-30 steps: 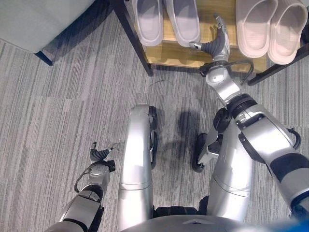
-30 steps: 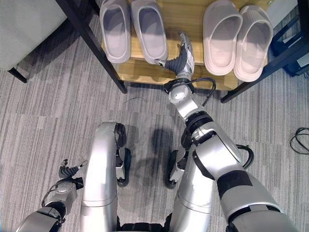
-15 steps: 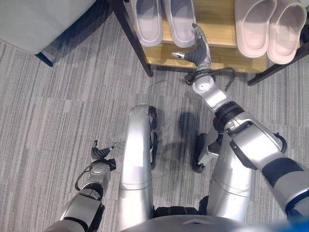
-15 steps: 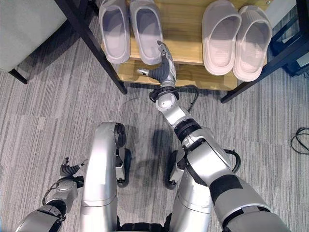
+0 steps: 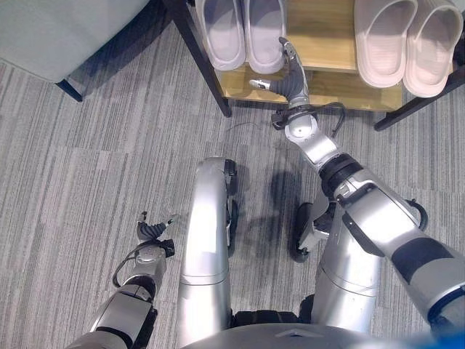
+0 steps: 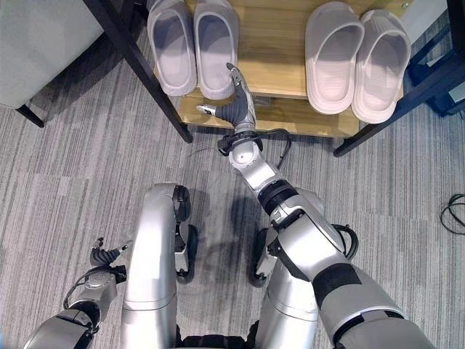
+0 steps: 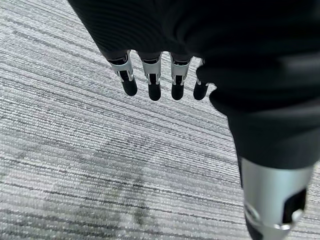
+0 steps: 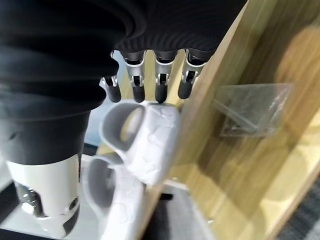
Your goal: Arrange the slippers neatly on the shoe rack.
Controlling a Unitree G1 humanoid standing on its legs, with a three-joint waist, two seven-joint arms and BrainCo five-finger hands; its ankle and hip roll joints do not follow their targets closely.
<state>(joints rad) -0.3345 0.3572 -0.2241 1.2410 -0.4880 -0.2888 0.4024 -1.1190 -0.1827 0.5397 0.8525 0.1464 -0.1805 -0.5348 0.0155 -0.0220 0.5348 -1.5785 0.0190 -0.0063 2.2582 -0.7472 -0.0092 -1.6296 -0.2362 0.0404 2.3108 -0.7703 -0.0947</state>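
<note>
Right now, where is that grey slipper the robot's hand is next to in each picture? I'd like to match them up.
Left eye view: the grey slipper lies at top centre on the wooden shelf, just left of the right hand.
Right eye view: top, left of centre.
Right wrist view: just past the fingertips.
Left wrist view: carpet; no slipper.
Shared landmark: the wooden shelf.

The right hand (image 6: 234, 107) has been swept leftward along the wooden shoe rack (image 6: 280, 43), and the right slipper of the pale lilac pair (image 6: 216, 47) has been pushed against its mate.
</note>
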